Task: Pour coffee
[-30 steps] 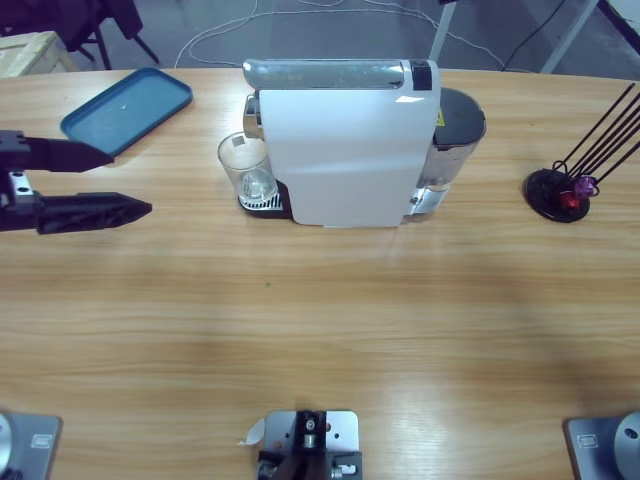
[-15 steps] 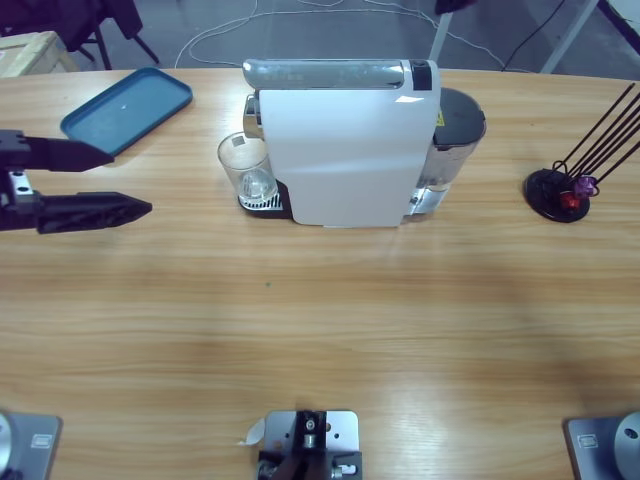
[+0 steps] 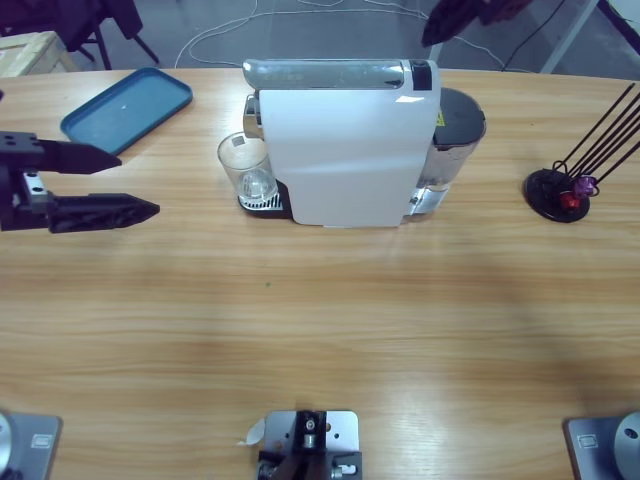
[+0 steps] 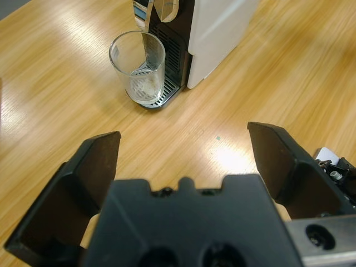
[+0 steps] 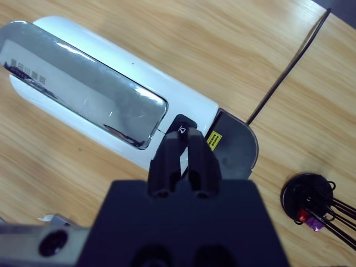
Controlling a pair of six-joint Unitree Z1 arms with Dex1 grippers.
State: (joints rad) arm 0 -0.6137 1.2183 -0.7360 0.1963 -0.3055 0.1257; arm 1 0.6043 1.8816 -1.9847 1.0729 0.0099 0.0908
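Note:
The white coffee machine (image 3: 345, 150) stands at the back middle of the table, with a silver lid (image 5: 83, 89) and a black button (image 5: 181, 123) on top. An empty clear glass (image 3: 245, 165) sits on its drip grate under the spout, also seen in the left wrist view (image 4: 139, 67). My left gripper (image 3: 138, 184) is open at the table's left, well short of the glass, its jaws pointing toward it with nothing between them. My right gripper (image 5: 183, 139) is shut and empty, hovering above the machine's top, tips over the black button. In the high view it is only a dark shape (image 3: 460, 15) at the top edge.
A blue tray (image 3: 127, 108) lies at the back left, just behind the left gripper. A black stand with thin rods (image 3: 560, 193) is at the right. The machine's grey water tank (image 3: 455, 130) sits on its right side. Bare wood fills the front half.
The left gripper has shifted slightly to the right, toward the glass. A dark part of the right arm has come into the high view's top edge above the machine.

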